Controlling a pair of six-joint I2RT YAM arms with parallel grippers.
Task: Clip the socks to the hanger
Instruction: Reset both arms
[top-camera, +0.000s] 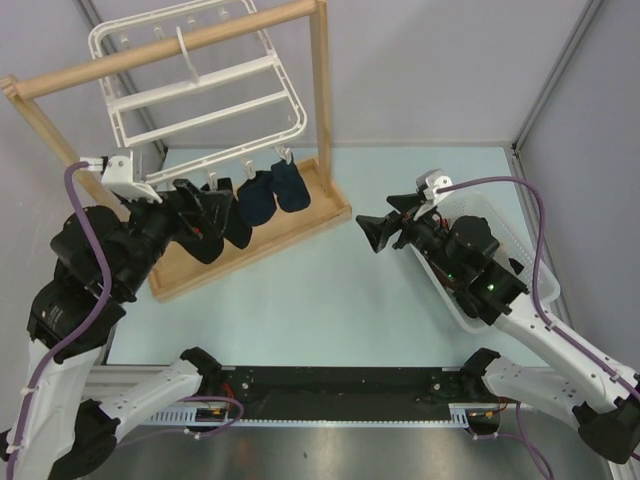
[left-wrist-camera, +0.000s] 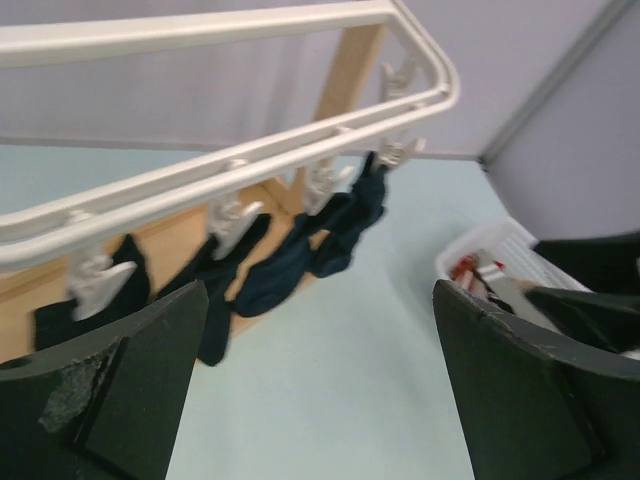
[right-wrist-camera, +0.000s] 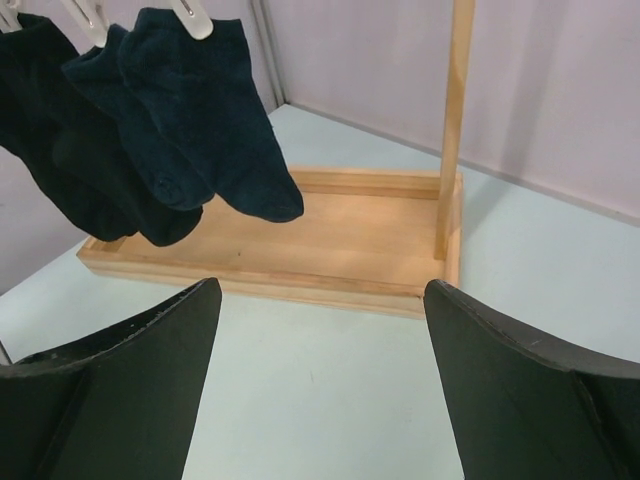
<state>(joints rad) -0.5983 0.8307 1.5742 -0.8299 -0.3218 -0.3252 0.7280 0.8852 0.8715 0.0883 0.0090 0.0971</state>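
Observation:
The white hanger (top-camera: 200, 85) hangs by its hook from the wooden stand's top bar. Several dark socks (top-camera: 275, 192) dangle from clips along its near edge, above the stand's wooden base. My left gripper (top-camera: 205, 220) is open and empty, just below and beside the leftmost hanging socks. In the left wrist view the hanger rail (left-wrist-camera: 250, 170) and clipped socks (left-wrist-camera: 335, 225) are ahead of the open left gripper (left-wrist-camera: 320, 400). My right gripper (top-camera: 385, 218) is open and empty over the table, right of the stand. It (right-wrist-camera: 320, 390) faces the hanging socks (right-wrist-camera: 200, 120).
The wooden stand has a tray-like base (right-wrist-camera: 330, 240) and an upright post (right-wrist-camera: 455, 120). A white plastic basket (top-camera: 500, 215) sits at the right, under my right arm, with red and white cloth showing inside (left-wrist-camera: 480, 268). Grey walls close off the back and right.

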